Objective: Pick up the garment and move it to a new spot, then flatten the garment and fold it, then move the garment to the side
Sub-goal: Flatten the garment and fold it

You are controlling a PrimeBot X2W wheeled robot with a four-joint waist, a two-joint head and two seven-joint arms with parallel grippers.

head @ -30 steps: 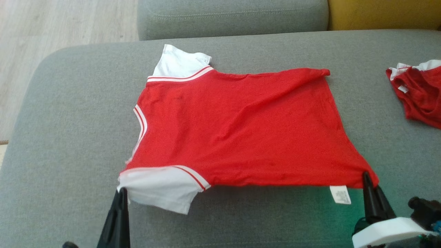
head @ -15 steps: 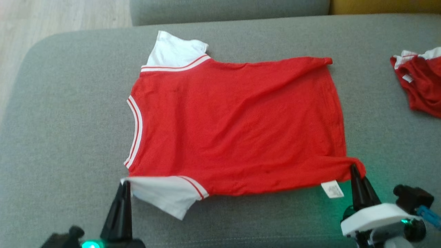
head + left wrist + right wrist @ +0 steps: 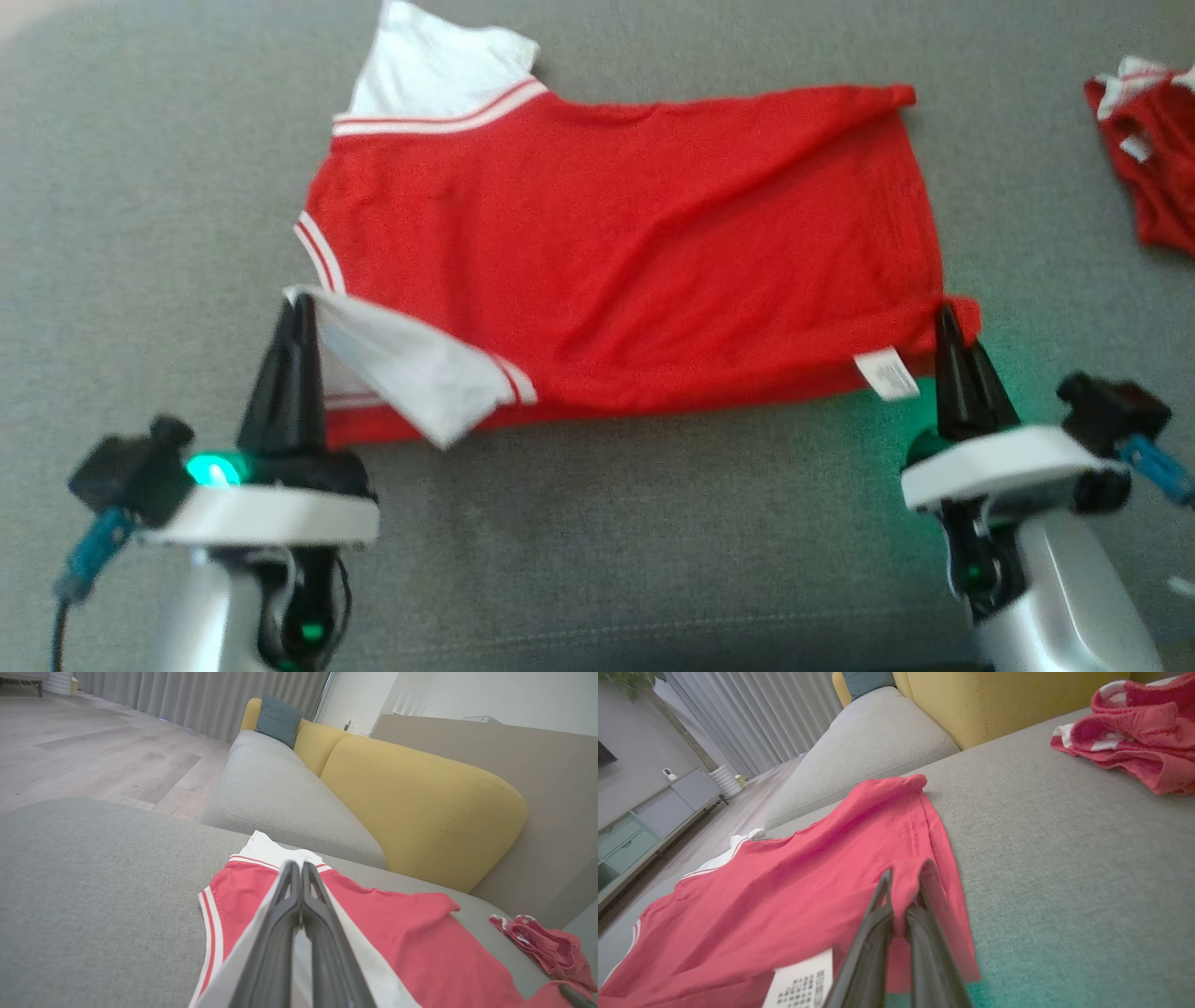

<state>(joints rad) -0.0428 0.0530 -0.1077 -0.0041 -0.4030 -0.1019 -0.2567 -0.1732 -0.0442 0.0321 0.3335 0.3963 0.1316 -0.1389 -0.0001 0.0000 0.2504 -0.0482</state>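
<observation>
On the cushion (image 3: 653,523), two red garments (image 3: 635,233) (image 3: 1153,159)

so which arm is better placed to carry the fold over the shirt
Left, probably. The left gripper has its jaws shut on the white sleeve, raised and turned over the red shirt; the right gripper pinches the hem corner, not yet turned over.

The grey cushion (image 3: 140,187) is bare to the left of the red shirt (image 3: 635,243) and in front of it. Far right, a red pile (image 3: 1153,177) lies out of the way.
</observation>
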